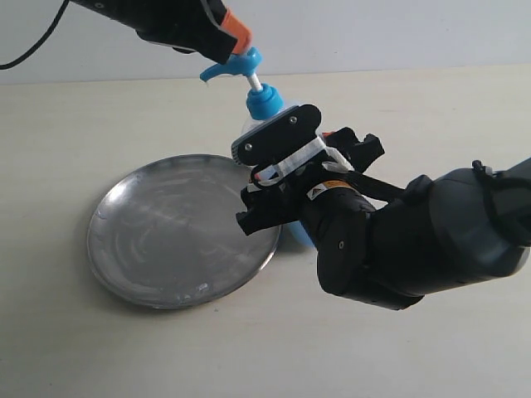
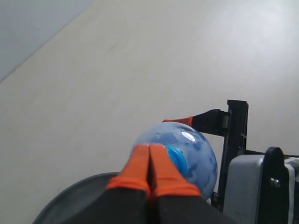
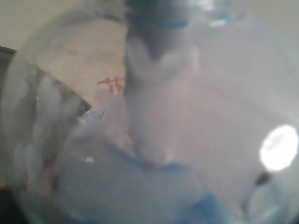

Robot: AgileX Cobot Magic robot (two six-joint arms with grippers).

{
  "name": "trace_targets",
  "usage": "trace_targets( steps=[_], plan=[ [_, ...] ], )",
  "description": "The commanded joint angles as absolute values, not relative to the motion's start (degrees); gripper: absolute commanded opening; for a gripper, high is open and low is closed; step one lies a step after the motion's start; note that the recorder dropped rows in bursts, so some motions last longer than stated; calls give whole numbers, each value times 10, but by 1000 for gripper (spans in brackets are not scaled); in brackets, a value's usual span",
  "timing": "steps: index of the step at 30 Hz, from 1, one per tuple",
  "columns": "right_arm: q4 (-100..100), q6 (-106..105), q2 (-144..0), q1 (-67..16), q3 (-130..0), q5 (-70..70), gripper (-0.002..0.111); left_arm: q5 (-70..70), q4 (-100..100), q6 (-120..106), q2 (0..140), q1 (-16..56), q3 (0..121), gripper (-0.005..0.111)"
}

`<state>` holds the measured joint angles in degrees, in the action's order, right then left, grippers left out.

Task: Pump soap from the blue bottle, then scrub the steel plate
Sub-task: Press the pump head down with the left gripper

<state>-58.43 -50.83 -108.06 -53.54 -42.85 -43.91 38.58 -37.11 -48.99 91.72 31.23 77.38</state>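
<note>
The right pincer (image 1: 270, 174) grips the blue bottle (image 1: 265, 104) just right of the steel plate (image 1: 166, 240); the closed left pincer (image 1: 236, 37) rests on its pump head (image 1: 241, 66). An off-centre push could slip off or tip the bottle.

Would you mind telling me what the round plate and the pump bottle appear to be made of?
Steel plate: likely stainless steel, dull grey with streaky reflections. Blue bottle: seemingly clear plastic, light blue liquid showing through; pump head looks like opaque glossy blue plastic.
</note>
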Motion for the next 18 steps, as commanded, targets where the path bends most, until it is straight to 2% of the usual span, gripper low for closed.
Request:
trace_targets(
  steps=[1, 18],
  plan=[
    [-589, -514, -1088, -533, -429, -404, 0, 373, -360, -492, 917, 312, 777, 0],
    [-589, -514, -1088, -533, -429, -403, 0, 396, -360, -492, 917, 308, 777, 0]
  ],
)
